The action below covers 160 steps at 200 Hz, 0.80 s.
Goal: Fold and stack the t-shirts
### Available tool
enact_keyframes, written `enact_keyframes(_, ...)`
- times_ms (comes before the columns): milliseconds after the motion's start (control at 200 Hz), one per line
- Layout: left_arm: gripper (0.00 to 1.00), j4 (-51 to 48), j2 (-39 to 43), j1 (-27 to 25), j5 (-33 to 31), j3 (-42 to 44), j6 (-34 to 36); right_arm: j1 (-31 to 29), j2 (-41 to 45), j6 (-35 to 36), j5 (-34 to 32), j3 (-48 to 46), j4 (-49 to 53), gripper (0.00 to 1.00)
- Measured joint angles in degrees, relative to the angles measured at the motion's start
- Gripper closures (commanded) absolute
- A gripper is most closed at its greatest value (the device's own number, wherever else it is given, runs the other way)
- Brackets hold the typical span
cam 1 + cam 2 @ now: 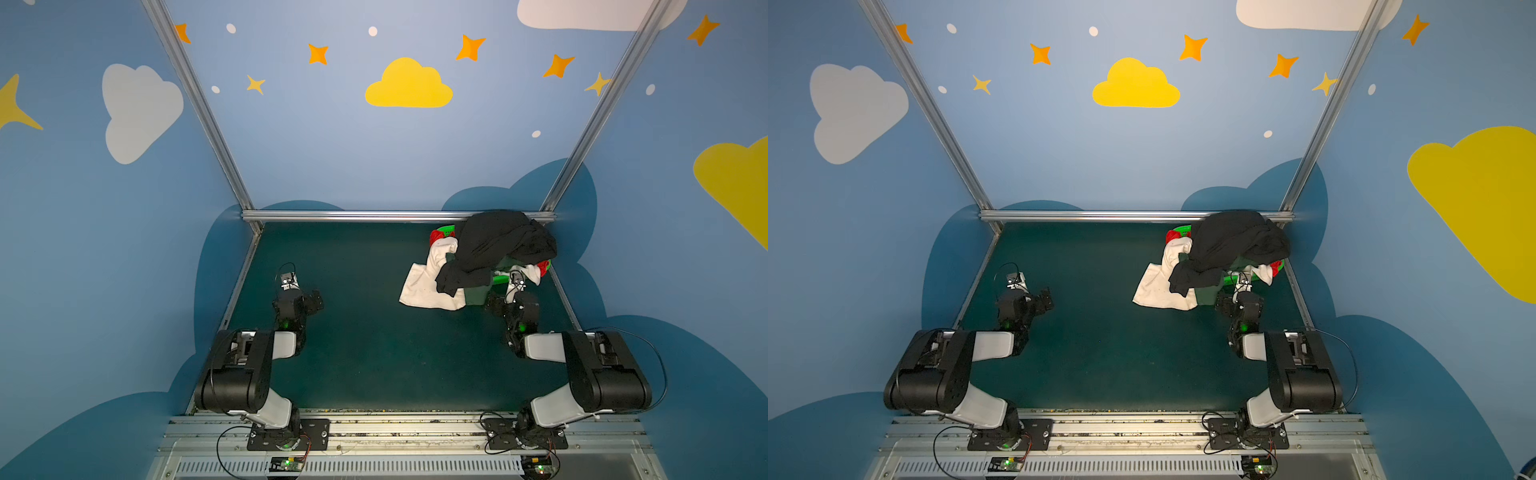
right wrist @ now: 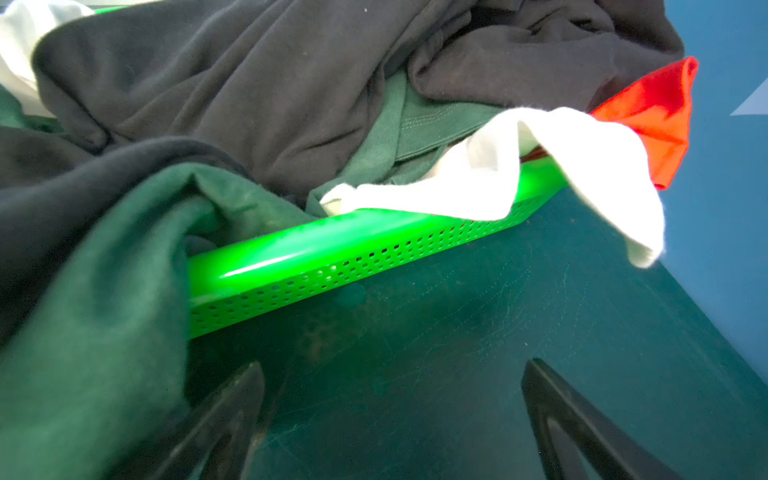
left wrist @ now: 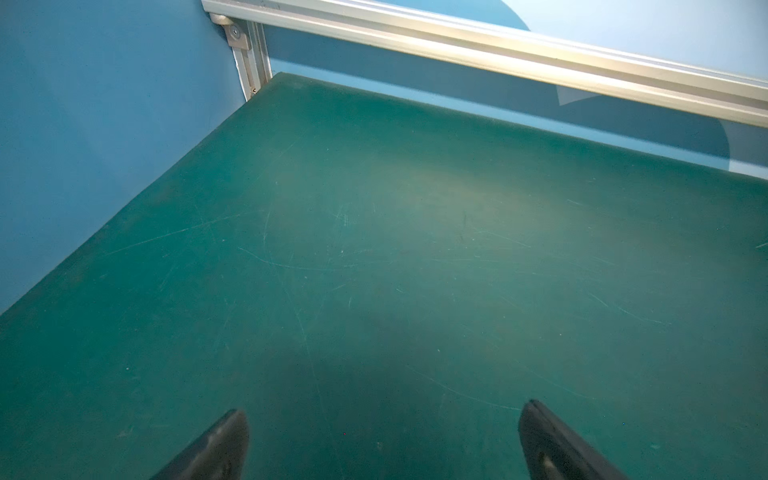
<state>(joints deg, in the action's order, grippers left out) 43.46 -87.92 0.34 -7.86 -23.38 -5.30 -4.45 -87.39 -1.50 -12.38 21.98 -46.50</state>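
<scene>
Top views, both alike: at the left, the left gripper (image 1: 316, 300) hangs over the bare green table mat (image 1: 374, 345), well apart from the laundry. In the left wrist view its jaws stand spread wide, with nothing between them and only scratched mat beneath.

The t-shirts lie in one unfolded heap at the far right corner of the mat, in and over a bright green basket (image 2: 332, 257). From left to right:
- The white t-shirt (image 1: 424, 286) spills out of the basket and lies partly flat on the mat.
- A corner of the red t-shirt (image 1: 436, 237) shows at the basket's far rim, and more red shows at the right side.
- The black t-shirt (image 1: 494, 245) is draped on top and covers most of the basket.
- The dark green t-shirt (image 1: 473, 294) hangs over the near rim, below the black one.

At the right, the right gripper (image 2: 395, 363) sits just beside the basket's near wall. In the right wrist view its jaws are fully apart and grip nothing. One finger (image 2: 232, 399) lies close against the dark green cloth, but contact cannot be judged.
</scene>
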Motion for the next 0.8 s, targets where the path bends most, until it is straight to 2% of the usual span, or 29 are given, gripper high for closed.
enact_keyframes(801,0.0,0.0,0.0,0.0,0.0,0.0,0.0,0.0,0.0,0.0,0.0,0.0,0.0,0.03)
